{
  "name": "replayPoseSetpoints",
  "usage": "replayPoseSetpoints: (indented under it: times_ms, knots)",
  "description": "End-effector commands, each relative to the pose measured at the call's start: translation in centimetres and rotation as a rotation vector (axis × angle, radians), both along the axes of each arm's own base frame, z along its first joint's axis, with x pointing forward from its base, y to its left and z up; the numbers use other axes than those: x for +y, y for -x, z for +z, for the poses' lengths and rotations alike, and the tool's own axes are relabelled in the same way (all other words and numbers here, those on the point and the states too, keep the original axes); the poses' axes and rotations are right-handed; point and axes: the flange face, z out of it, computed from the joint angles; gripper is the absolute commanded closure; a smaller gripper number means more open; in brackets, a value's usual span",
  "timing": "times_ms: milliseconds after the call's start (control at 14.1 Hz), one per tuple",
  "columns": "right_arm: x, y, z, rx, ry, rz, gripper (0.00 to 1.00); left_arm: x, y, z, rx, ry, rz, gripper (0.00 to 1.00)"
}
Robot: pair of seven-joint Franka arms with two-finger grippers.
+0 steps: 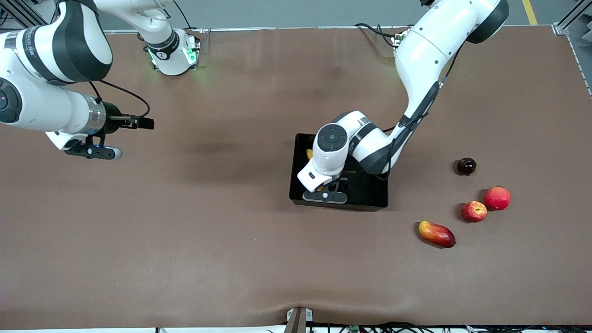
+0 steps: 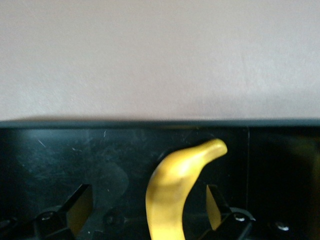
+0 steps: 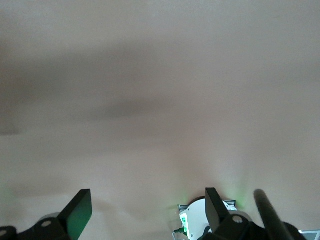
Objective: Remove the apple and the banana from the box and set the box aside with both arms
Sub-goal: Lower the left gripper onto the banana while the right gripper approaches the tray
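The black tray (image 1: 370, 192) lies mid-table. The yellow banana (image 1: 309, 154) lies in it, mostly hidden under the left arm's hand. My left gripper (image 1: 324, 193) is above the tray floor. In the left wrist view the banana (image 2: 175, 190) lies on the tray floor (image 2: 75, 150) between the fingers of my left gripper (image 2: 147, 212), which stand wide apart and clear of it. The small streaked red apple (image 1: 473, 211) sits on the table toward the left arm's end. My right gripper (image 1: 92, 151) hangs open and empty over bare table at the right arm's end, also in its wrist view (image 3: 145, 215).
Beside the apple are a larger plain red fruit (image 1: 497, 198), an oblong red-yellow mango (image 1: 436, 233) nearer the front camera, and a dark round fruit (image 1: 466, 166) farther from it. The right arm's base (image 3: 197, 220) shows in the right wrist view.
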Motion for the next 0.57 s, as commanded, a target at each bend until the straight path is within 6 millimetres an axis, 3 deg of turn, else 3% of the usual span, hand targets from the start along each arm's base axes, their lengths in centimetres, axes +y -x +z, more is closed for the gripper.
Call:
replayPoseSetpoints:
  times_ms: [0,496]
  knots:
    - [0.2,1.6,-0.4,-0.02,-0.008,-0.018,0.0,-0.3,1.1,0.2,0.008,-0.01,0.004,0.0]
    - [0.9,2.5,-1.3,-0.033,-0.01,-0.007,0.0,-1.0,2.0,-0.4,0.02,-0.017,-0.026,0.0]
